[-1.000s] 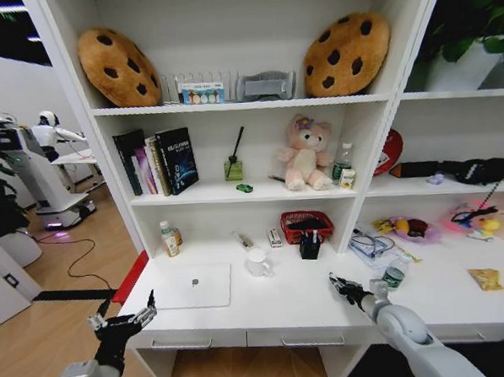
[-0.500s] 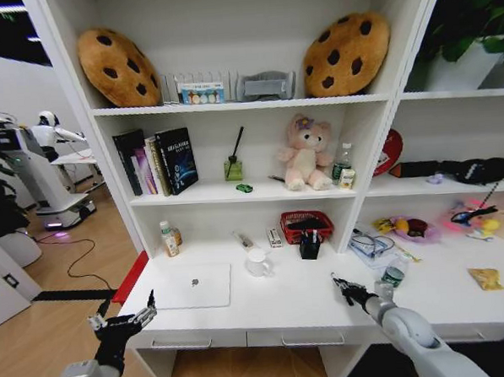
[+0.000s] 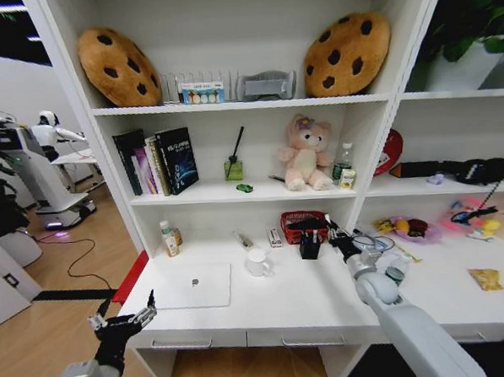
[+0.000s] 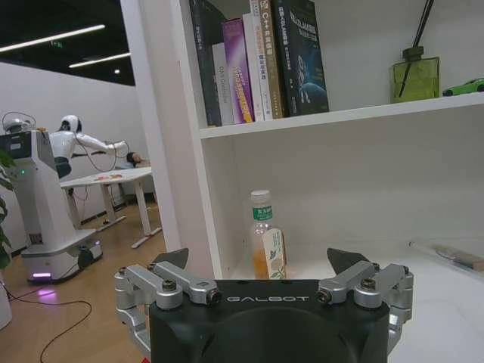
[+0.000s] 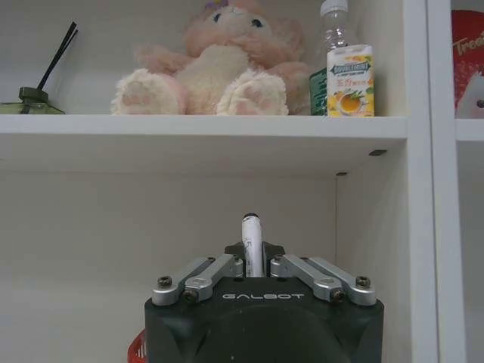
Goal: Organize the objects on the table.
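Observation:
My right gripper [image 3: 332,232] is raised over the back of the white table [image 3: 308,299], just right of a black pen holder [image 3: 310,247]. In the right wrist view the right gripper [image 5: 253,266] is shut on a white pen [image 5: 252,236] with a dark tip, standing upright between the fingers. A silver laptop [image 3: 192,285] lies closed at the table's left. A small green-banded bottle [image 3: 395,273] and a yellow wrapper [image 3: 487,279] sit to the right. My left gripper [image 3: 124,320] hangs open off the table's front left corner, its fingers [image 4: 171,262] spread wide.
A white mug [image 3: 257,262], a juice bottle [image 3: 168,239] and a red mesh basket [image 3: 306,225] stand near the back wall. A pink plush bear [image 3: 305,153], books [image 3: 157,160] and a tiny green car [image 3: 244,188] are on the shelf above. Clutter lies at the far right.
My right gripper has risen from the table's front area and moved back toward the black pen holder. The left arm has stayed still.

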You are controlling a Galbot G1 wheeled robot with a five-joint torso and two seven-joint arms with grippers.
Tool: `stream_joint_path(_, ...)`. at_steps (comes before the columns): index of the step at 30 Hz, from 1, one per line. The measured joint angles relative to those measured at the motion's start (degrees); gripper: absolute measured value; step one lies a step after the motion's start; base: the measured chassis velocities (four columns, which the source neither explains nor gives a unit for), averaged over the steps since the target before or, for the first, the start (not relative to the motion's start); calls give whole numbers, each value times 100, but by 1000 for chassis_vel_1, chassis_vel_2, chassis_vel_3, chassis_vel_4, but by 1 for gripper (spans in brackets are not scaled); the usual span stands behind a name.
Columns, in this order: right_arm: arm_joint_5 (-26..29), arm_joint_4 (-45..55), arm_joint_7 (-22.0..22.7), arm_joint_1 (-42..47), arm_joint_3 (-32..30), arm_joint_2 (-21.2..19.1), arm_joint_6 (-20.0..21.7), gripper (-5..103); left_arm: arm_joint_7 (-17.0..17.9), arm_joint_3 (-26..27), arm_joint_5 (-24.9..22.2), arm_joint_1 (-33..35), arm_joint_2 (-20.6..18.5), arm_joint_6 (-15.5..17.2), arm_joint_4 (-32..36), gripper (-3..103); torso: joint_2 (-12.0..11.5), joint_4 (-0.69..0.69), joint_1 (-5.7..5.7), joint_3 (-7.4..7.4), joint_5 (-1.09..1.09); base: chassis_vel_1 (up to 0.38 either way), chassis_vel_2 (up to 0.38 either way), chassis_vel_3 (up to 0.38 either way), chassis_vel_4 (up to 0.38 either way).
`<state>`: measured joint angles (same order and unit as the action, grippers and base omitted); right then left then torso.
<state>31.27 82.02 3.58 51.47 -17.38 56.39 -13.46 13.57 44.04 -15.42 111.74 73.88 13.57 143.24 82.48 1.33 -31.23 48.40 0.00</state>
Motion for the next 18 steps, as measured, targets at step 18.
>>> stream_joint_path(18,-780,-1723,116,-1174,715,550,-1128,11,0,0,0,0,0,0,0,100,0,1,0,0,-1,0,0,0,0)
